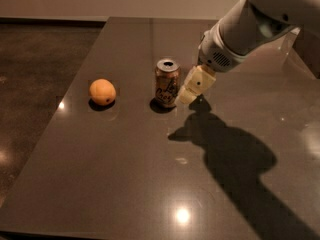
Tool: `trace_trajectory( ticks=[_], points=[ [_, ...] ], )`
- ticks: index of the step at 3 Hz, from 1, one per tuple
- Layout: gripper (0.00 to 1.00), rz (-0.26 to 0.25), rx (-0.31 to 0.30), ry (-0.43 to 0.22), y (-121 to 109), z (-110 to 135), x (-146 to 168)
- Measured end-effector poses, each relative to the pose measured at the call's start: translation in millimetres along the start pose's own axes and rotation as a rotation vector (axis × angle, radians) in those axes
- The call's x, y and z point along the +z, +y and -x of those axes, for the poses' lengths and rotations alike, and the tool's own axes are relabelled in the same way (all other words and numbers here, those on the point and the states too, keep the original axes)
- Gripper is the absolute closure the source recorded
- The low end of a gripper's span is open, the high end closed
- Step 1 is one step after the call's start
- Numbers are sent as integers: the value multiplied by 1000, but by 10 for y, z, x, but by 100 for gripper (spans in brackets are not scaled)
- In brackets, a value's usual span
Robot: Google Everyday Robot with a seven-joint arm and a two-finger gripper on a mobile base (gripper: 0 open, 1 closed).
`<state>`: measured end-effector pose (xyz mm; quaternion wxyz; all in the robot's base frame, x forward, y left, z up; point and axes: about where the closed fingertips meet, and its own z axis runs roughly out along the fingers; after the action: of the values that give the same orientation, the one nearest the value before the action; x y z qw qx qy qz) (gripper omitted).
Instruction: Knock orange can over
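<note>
Looking across the table (120,184), we see the can (167,83) standing upright near the middle, silver top up, with a small dark shadow at its base. The gripper (186,97) hangs beside the can (on the side toward the arm), its cream tip about level with the can's top and very close to it. We cannot tell whether the two touch, nor whether the gripper is open or closed: it shows as one pale block angled down toward the can. The can stands beside the jaws, not between them. The arm (240,29) reaches in from the upper right. An orange (102,92) rests well apart from the can, on its far side from the gripper.
</note>
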<state>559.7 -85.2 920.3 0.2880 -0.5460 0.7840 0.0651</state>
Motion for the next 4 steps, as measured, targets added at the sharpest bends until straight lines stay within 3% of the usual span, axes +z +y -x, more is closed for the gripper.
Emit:
trace_trajectory(
  ticks=[2, 3, 4],
  points=[
    [0, 49, 57, -61, -15, 340, 389],
    [15, 70, 50, -99, 46, 490, 454],
    [39, 99, 40, -127, 122, 569, 454]
  ],
)
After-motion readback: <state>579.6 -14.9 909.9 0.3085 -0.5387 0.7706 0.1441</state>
